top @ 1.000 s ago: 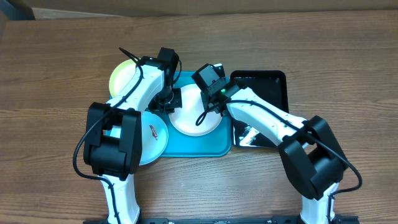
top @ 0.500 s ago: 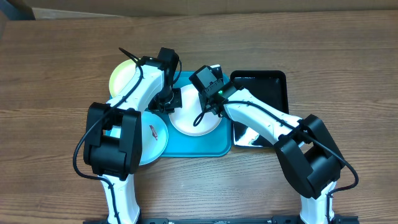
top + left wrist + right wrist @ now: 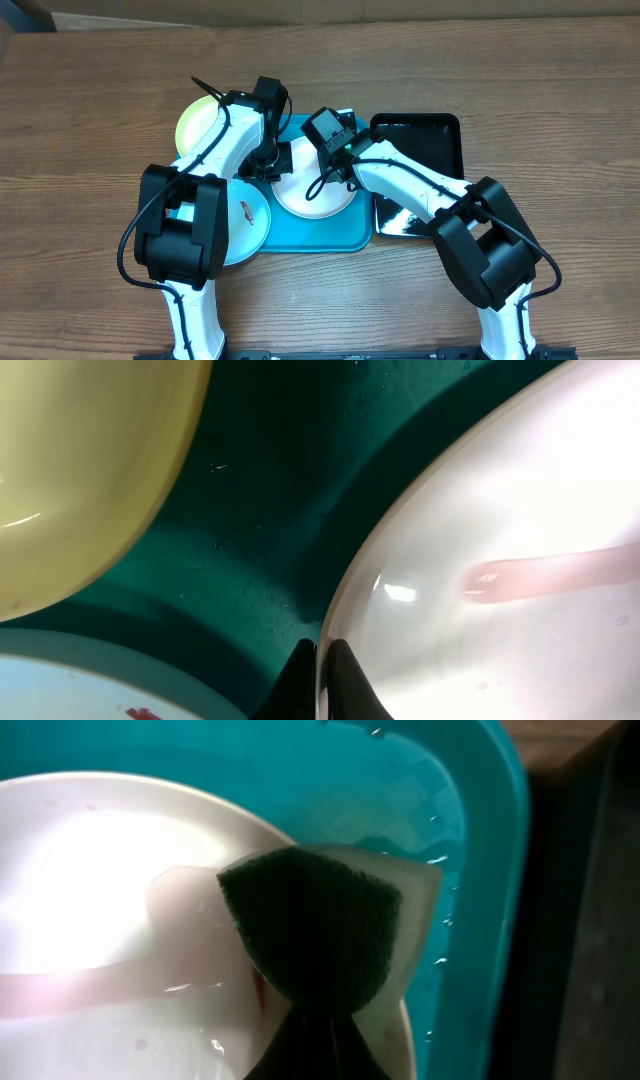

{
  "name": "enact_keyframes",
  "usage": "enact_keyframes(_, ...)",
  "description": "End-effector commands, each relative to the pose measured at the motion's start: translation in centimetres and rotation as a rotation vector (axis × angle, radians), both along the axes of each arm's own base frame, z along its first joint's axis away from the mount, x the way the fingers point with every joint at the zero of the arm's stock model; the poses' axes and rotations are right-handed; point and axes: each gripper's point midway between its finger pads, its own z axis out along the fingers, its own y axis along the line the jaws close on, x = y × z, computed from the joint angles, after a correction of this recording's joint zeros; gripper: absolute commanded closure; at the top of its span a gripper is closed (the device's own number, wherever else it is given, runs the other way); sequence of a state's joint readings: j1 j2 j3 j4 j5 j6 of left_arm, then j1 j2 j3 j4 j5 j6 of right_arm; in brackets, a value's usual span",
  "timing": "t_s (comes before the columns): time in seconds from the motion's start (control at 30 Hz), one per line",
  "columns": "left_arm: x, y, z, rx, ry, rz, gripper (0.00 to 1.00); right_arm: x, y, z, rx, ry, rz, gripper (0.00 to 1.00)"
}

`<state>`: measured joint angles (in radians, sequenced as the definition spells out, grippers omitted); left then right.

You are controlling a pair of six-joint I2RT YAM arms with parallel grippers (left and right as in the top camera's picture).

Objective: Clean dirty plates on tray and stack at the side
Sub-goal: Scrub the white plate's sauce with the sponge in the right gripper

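On the right half of the turquoise tray [image 3: 345, 238] (long axis left-right) lay the white plate [image 3: 300, 200]; left fingers [image 3: 300, 678] pinched its rim, right fingers [image 3: 305, 1045] clamped a sponge [image 3: 320, 930] at its edge, bare tray beyond.

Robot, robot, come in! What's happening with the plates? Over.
Left gripper shut on rim of round white plate. Right gripper shut on dark green sponge, pressed on that plate; pink smear showing. Yellow-green plate beside, not blocking.

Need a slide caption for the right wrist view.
Right pincer holds a green sponge against the smeared white plate on the turquoise tray.
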<state>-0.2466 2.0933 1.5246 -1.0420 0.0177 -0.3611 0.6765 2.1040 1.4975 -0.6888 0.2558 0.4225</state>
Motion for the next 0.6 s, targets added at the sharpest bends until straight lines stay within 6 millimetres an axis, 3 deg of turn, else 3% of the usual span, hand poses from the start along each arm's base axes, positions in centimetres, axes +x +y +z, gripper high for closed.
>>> enact_keyframes(0.0,-0.5,0.2,-0.7,0.006,0.024,0.015,0.96,-3.2,2.5,-2.6,0.133,0.187,0.043,0.96)
enact_keyframes(0.37,-0.5,0.2,-0.7,0.006,0.023,0.015,0.96,-5.8,6.6,-1.8,0.354,0.332,0.14,0.96)
enact_keyframes(0.47,-0.5,0.2,-0.7,0.006,0.024,0.015,0.96,-5.2,7.5,-0.4,0.434,0.322,0.164,0.96)
enact_keyframes(0.57,-0.5,0.2,-0.7,0.006,0.024,0.014,0.96,-4.0,7.8,2.9,0.512,0.279,0.219,0.96)
